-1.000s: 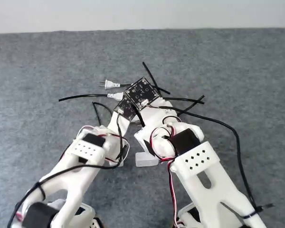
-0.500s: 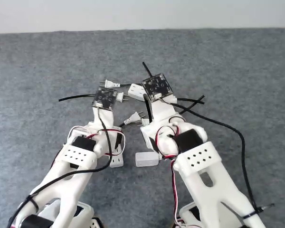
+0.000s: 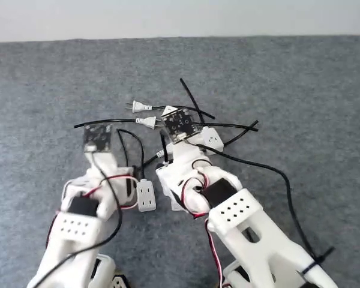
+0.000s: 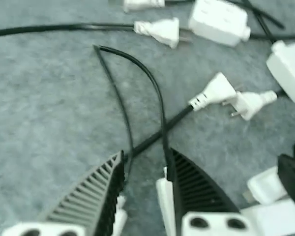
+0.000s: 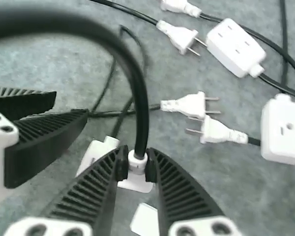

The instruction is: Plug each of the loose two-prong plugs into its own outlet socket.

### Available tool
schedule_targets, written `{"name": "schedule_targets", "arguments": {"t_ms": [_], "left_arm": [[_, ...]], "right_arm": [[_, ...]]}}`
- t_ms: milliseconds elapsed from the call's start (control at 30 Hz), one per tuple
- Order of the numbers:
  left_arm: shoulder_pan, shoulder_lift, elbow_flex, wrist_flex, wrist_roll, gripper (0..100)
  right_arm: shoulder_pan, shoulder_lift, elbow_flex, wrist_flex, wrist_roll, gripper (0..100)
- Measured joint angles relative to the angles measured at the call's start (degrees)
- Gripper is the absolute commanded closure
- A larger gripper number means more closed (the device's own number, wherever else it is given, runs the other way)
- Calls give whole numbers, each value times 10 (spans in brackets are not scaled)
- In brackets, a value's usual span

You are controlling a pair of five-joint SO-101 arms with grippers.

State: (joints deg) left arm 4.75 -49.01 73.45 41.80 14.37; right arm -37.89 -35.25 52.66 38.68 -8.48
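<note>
- Right wrist view: no plug (image 5: 187, 104) is seated in a socket (image 5: 234, 47); all remains.
- Right gripper (image 5: 135, 155) is clamped on a cord end (image 5: 133, 183); left gripper (image 4: 145, 156) is held part open.

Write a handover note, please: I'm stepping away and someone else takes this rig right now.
Left gripper: fingers open astride a thin black cord, holding nothing.
Right gripper: shut on a thick black cord at its white collar.
White two-prong plugs lie loose, prongs bare, on the grey carpet; white plastic outlet sockets beside them stand empty.
Done: nothing plugged in.
To do: every visible plug.
</note>
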Motion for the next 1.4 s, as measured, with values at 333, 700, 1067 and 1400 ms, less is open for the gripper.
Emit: {"name": "schedule_targets", "arguments": {"t_ms": [333, 700, 1067, 1400], "left_arm": [[-96, -129, 22, 61, 4, 865], [-96, -129, 22, 60, 4, 865], [-101, -129, 22, 59, 4, 865], [-101, -129, 22, 59, 4, 865]], "right_arm": [[-48, 0, 10, -25, 9, 990], [-57, 1, 41, -93, 11, 990], [-67, 96, 40, -141, 11, 990], [-82, 99, 40, -159, 12, 990]]}}
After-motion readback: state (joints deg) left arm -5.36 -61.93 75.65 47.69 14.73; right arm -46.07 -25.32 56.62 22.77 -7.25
